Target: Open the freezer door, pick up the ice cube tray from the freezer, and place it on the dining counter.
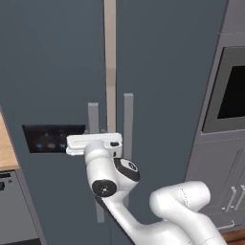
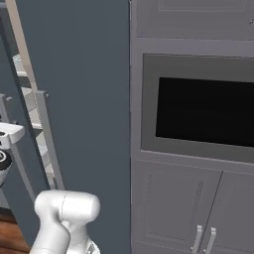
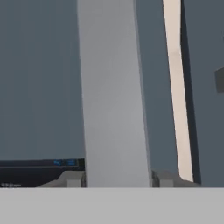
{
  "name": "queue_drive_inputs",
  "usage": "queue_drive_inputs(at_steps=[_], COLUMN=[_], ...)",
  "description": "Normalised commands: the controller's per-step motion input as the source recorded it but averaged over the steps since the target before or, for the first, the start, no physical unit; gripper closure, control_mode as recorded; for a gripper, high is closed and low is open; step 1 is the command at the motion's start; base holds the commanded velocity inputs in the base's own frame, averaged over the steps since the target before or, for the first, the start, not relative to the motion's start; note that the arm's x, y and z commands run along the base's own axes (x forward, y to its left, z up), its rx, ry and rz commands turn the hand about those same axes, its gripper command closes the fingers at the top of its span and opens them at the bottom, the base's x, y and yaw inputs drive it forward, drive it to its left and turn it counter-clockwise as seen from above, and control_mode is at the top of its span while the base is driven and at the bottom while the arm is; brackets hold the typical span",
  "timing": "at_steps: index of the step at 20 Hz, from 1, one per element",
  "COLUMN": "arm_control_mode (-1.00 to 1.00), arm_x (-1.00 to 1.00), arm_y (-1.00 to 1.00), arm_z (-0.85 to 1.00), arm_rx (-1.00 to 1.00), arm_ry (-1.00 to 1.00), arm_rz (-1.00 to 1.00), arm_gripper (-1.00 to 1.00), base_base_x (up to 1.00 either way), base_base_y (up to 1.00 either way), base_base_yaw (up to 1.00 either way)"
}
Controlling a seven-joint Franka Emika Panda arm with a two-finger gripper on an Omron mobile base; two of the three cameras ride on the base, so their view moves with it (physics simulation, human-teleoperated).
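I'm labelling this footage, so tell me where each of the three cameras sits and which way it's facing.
Left base view: behind the arm on its left, looking forward at the freezer door, its handle and the gripper; the white arm rises lower right.
Right base view: behind on the right, facing the plain door and wall oven; the arm sits lower left.
Hand view: on the hand, close up on the handle between the fingertips.
Both base views share the slightly open door gap.
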Motion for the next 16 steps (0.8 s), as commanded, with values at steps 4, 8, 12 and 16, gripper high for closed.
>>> queue_drive_inputs(at_steps=[4, 8, 12, 16], arm_control_mode=[-1.0, -1.0, -1.0, -1.0], arm_x=[-0.47, -0.45, -0.45, -0.49], arm_y=[0.58, 0.65, 0.61, 0.59], arm_z=[0.0, 0.0, 0.0, 0.0], arm_rx=[-0.05, -0.05, -0.05, -0.04], arm_ry=[0.0, 0.0, 0.01, 0.01], arm_rz=[0.0, 0.0, 0.0, 0.0], arm_gripper=[1.0, 1.0, 1.0, 1.0], base_base_x=[0.0, 0.0, 0.0, 0.0], base_base_y=[0.0, 0.0, 0.0, 0.0], base_base_yaw=[0.0, 0.0, 0.0, 0.0])
